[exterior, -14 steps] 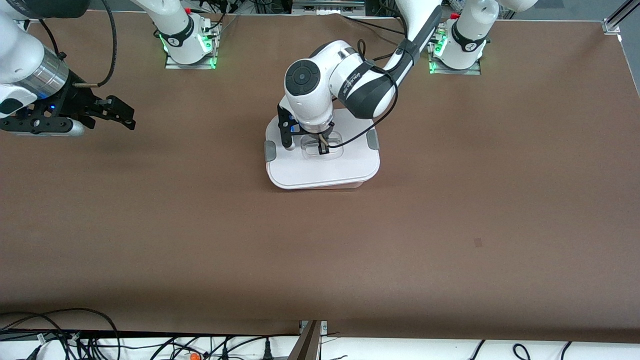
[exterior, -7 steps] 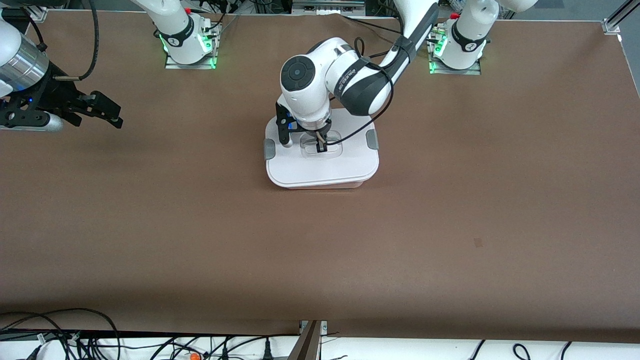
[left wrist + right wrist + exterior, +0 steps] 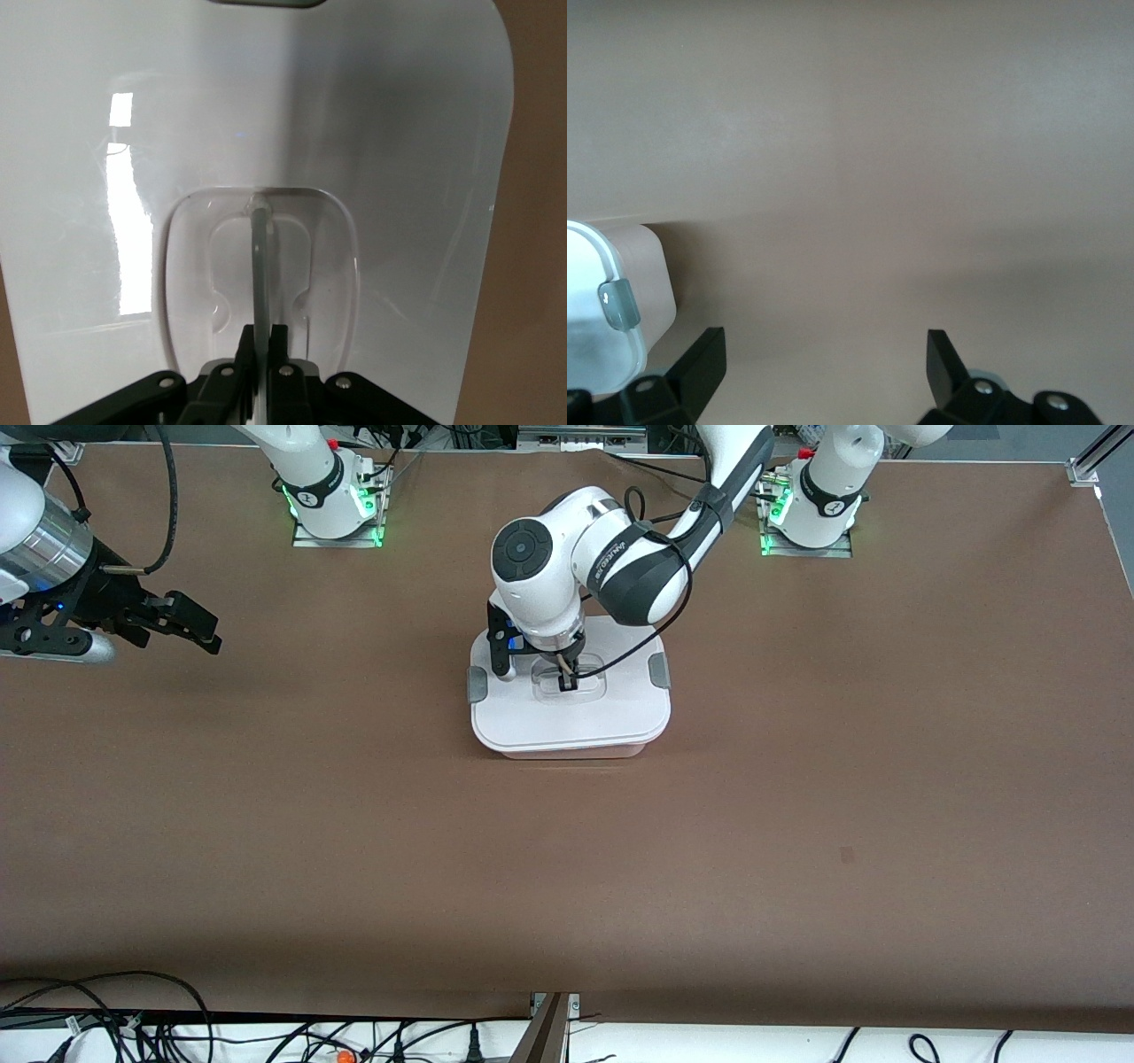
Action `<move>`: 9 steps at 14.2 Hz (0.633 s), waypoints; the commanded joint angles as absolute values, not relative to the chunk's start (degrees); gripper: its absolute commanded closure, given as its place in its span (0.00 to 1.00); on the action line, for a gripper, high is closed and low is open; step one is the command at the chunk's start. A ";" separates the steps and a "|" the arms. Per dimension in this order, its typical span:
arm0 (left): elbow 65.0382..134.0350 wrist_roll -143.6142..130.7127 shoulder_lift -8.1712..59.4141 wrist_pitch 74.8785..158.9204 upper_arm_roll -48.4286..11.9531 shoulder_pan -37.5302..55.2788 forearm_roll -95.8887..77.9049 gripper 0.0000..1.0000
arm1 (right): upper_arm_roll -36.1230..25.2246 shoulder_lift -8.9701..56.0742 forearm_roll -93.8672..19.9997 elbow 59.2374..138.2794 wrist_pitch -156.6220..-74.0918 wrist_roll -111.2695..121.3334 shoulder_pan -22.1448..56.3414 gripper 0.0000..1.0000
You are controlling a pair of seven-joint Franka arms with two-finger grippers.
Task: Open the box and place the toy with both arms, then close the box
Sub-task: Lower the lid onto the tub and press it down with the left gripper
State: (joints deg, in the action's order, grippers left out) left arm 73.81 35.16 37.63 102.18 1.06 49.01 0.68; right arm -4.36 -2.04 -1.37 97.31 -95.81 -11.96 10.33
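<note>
1. Even overhead light, table (image 3: 797, 797) bright and sharp.
2. Soft shadow under the box (image 3: 571, 751), toward six o'clock.
3. Window-like glare on the lid (image 3: 133, 239), at nine o'clock in the left wrist view.
4. Right wrist view soft, slightly hazy throughout.

Both arms are glossy white with rounded shells and dark grey bands at the joints. The left arm (image 3: 611, 567) has a round dark grey cap on its wrist joint, grey lettering on the neighbouring band, and a thin black cable looping along it. The right arm (image 3: 35, 540) ends in a brushed silver collar with a black cable curving off it. Each pincer is matt black with silver screw heads. Both bases glow green where they are bolted down.
</note>
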 commanded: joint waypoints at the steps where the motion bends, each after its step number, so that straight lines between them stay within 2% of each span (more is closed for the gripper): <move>1: 74.18 38.84 37.00 99.58 1.32 49.39 0.79 1.00 | -3.87 -1.85 -0.62 96.24 -94.39 -13.27 9.93 0.00; 9: 73.48 39.37 37.18 99.93 1.76 48.61 0.62 1.00 | -3.78 -1.85 -0.70 96.15 -94.39 -13.27 10.02 0.00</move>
State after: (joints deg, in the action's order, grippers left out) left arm 73.81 37.78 37.61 100.93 1.36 48.88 0.67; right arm -4.35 -2.03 -1.37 97.31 -95.49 -12.39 10.33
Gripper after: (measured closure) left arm 0.930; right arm 0.000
